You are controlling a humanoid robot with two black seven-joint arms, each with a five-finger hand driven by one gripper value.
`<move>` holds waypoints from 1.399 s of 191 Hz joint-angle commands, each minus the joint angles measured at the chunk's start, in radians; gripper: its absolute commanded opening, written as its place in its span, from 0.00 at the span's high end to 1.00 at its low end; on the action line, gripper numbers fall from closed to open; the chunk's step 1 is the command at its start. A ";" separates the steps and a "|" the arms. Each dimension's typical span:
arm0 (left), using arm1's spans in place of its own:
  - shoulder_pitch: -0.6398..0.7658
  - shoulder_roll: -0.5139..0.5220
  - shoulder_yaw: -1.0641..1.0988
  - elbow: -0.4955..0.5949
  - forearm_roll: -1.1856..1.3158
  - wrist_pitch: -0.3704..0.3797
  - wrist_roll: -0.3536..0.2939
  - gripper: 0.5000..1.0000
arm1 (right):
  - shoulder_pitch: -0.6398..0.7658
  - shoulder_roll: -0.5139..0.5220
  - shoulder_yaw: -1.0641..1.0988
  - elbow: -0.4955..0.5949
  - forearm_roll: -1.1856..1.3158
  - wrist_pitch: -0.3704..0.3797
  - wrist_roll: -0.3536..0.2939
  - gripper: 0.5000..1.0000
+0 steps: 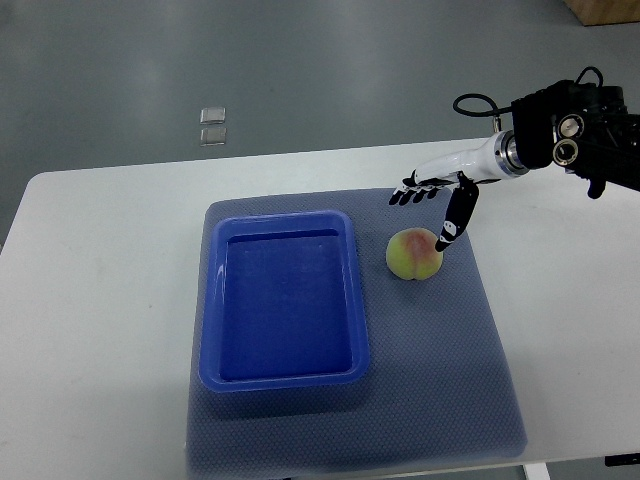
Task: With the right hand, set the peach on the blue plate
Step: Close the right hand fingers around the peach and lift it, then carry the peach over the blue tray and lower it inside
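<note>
Our right hand [432, 205] is open just above the peach [415, 254], thumb down by its right side, and the peach sits on the mat [440, 370] just right of the blue plate [285, 375]; we think it is round, light, soft, so hold its sides gently.

Bench [100, 300]: white top, smooth and matt, seemingly laminate. Mat [440, 380]: grey-blue, a fine dotted weave is seen, cloth-like or foam, matt. Blue plate [285, 300] (a rectangular tray in form): moulded plastic, smooth, with a soft sheen noted along the rim. Peach [414, 254]: yellow-green skin flushed pink, matt. Right hand [435, 200]: glossy white plastic shell, black fingers [410, 196] of a duller finish. Floor [300, 70]: grey, smooth, faintly reflective.
</note>
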 commanded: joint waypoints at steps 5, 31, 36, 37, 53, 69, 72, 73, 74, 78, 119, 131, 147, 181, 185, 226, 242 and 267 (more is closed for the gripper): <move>0.000 0.000 0.000 0.000 0.000 0.000 0.000 0.00 | -0.038 0.007 0.000 -0.002 -0.003 -0.041 0.000 0.14; 0.000 0.000 0.000 0.003 0.000 0.000 0.000 0.00 | -0.078 0.013 0.000 -0.009 -0.025 -0.073 0.002 0.14; 0.000 0.000 0.000 0.003 0.000 0.000 0.000 0.00 | -0.078 0.013 0.000 -0.009 -0.025 -0.073 0.002 0.14; 0.000 0.000 0.000 0.003 0.000 0.000 0.000 0.00 | -0.078 0.013 0.000 -0.009 -0.025 -0.073 0.002 0.14; 0.000 0.000 0.000 0.003 0.000 0.000 0.000 0.00 | -0.106 0.027 0.000 -0.014 -0.037 -0.112 0.006 0.14; 0.000 0.000 0.000 0.002 0.000 0.000 0.000 0.00 | -0.137 0.043 0.000 -0.023 -0.048 -0.159 0.009 0.14; 0.000 0.000 0.000 0.002 0.000 0.000 0.000 0.00 | -0.137 0.043 0.000 -0.023 -0.048 -0.159 0.009 0.14; 0.000 0.000 0.000 0.002 0.000 0.000 0.000 0.00 | -0.137 0.043 0.000 -0.023 -0.048 -0.159 0.009 0.14; 0.000 0.000 0.000 0.002 0.000 0.000 0.000 0.00 | -0.137 0.043 0.000 -0.023 -0.048 -0.159 0.009 0.14; 0.000 0.000 0.000 0.002 0.000 0.000 0.000 0.00 | -0.137 0.043 0.000 -0.023 -0.048 -0.159 0.009 0.14; 0.000 0.000 -0.002 0.003 0.000 0.000 0.000 0.00 | -0.186 0.068 0.000 -0.038 -0.051 -0.251 0.012 0.17; 0.000 0.000 -0.002 0.003 0.000 0.000 0.000 0.00 | -0.198 0.070 0.000 -0.038 -0.054 -0.265 0.012 0.29; 0.000 0.000 -0.002 0.003 0.000 0.000 0.000 0.00 | -0.206 0.071 0.000 -0.038 -0.068 -0.286 0.014 0.51; 0.000 0.000 -0.002 0.005 0.000 0.000 0.000 0.00 | -0.190 0.043 0.007 -0.029 -0.062 -0.277 0.012 0.97; 0.000 0.000 -0.002 0.005 0.000 0.000 0.000 0.00 | -0.186 0.036 0.012 -0.026 -0.060 -0.273 0.012 0.97; 0.000 0.000 -0.002 0.002 0.000 0.000 0.000 0.00 | -0.031 -0.092 0.027 0.067 -0.019 -0.181 0.014 0.97; 0.000 0.000 -0.002 0.000 0.000 0.000 0.000 0.00 | 0.029 -0.131 0.032 0.100 0.026 -0.156 0.012 0.97; 0.000 0.000 -0.002 0.000 0.000 0.000 0.000 0.00 | 0.198 -0.242 0.032 0.169 0.123 -0.081 0.012 0.96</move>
